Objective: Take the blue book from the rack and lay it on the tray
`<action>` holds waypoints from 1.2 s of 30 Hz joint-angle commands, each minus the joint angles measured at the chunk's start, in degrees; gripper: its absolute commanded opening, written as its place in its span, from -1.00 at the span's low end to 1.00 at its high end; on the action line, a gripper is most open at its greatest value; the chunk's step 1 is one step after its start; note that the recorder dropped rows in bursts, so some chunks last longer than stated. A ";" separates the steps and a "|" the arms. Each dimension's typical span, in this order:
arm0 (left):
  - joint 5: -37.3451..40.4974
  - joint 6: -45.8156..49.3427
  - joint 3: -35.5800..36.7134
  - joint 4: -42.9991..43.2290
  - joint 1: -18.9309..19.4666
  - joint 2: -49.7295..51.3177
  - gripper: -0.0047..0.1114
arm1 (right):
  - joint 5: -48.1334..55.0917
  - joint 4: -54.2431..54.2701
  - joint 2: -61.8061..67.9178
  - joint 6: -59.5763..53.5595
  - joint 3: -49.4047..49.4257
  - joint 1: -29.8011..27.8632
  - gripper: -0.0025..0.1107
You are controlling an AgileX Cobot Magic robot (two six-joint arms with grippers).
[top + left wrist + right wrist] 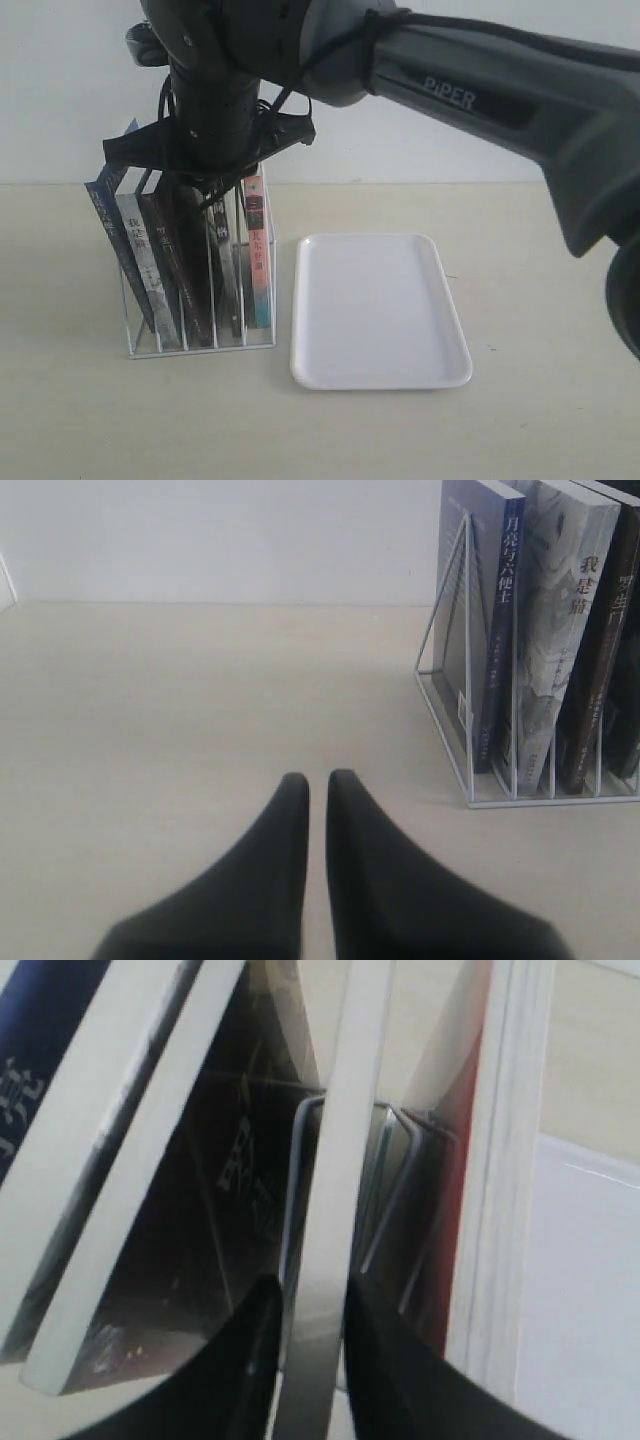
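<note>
The blue book leans at the left end of the white wire rack; its blue spine shows in the left wrist view, and a corner of it in the right wrist view. My right gripper reaches down into the middle of the rack, open, its fingers astride the pale top edge of a dark-covered book, not the blue one. My left gripper rests low over bare table left of the rack, shut and empty. The white tray lies empty right of the rack.
Several other books stand in the rack: a grey one, black-spined ones and a pink-and-teal-spined one at the right end. The right arm stretches across above the tray. A white wall stands behind the table.
</note>
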 commanded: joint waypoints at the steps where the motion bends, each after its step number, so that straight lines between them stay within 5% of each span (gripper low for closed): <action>1: -0.45 0.22 0.22 0.17 -0.46 -0.13 -0.81 | -1.45 -0.82 -0.28 -0.14 -0.20 -0.39 -0.17; 16: -0.45 0.22 0.22 0.17 -0.46 -0.13 -0.81 | -0.40 6.44 -10.77 -9.19 -0.30 0.70 -0.16; 18: -0.45 0.22 0.22 0.17 -0.46 -0.13 -0.81 | -0.93 10.09 -11.04 -11.36 -0.30 1.11 -0.28; 23: -0.45 0.22 0.22 0.17 -0.46 -0.13 -0.81 | -5.68 21.49 -11.10 -21.09 -0.30 2.60 -0.96; 30: -0.45 0.22 0.22 0.17 -0.46 -0.13 -0.81 | -20.57 46.19 -11.10 -42.33 -0.30 7.79 -0.96; 34: -0.45 0.22 0.22 0.17 -0.46 -0.13 -0.81 | -22.51 37.50 -10.12 -40.45 -0.61 11.87 -0.96; 36: -0.45 0.22 0.22 0.17 -0.46 -0.13 -0.81 | -21.12 24.20 -8.26 -29.37 -2.14 12.76 -0.96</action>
